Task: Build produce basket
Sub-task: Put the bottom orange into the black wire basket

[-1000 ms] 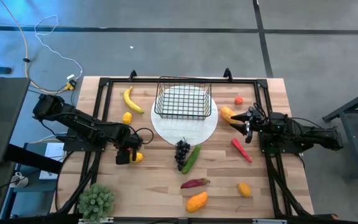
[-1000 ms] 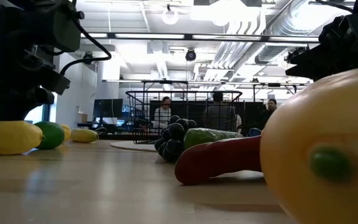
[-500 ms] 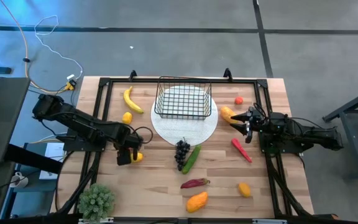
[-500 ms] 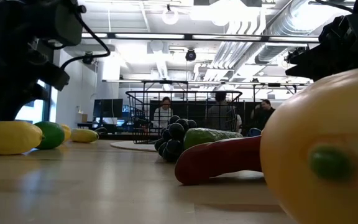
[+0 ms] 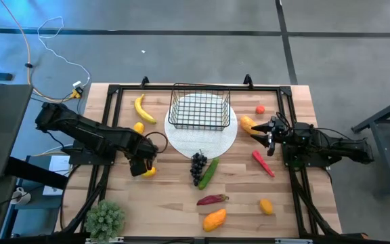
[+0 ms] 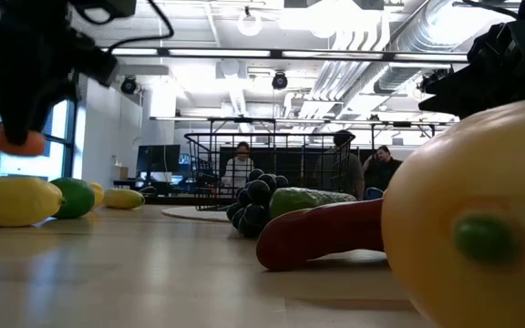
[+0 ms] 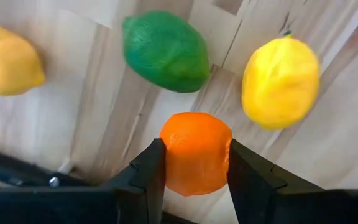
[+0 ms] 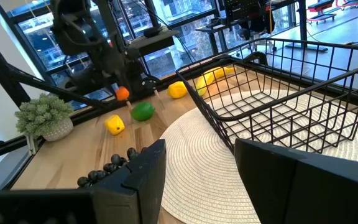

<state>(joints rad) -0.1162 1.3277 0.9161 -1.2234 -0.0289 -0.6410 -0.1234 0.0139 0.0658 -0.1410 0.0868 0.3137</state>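
My left gripper is at the table's left, shut on a small round orange fruit above the wood; the fruit also shows in the low view. Below it lie a green lime and a yellow lemon. The black wire basket stands on the round white plate at the far middle. My right gripper is open and empty right of the plate, beside an orange mango. My left gripper pinches the orange fruit by two opposite sides between its two fingers. The fingers come from above, pointing down. The fruit is lifted clear of the table, above the lime and lemon.
A banana and a lemon lie at the far left. Grapes, a cucumber, chillies, a mango and more fruit lie mid-table and right. A potted plant stands near left.
My left gripper has gone up from the table with the orange fruit, which now hangs clear above the lemon and lime. It has also shifted a little toward the table's middle.
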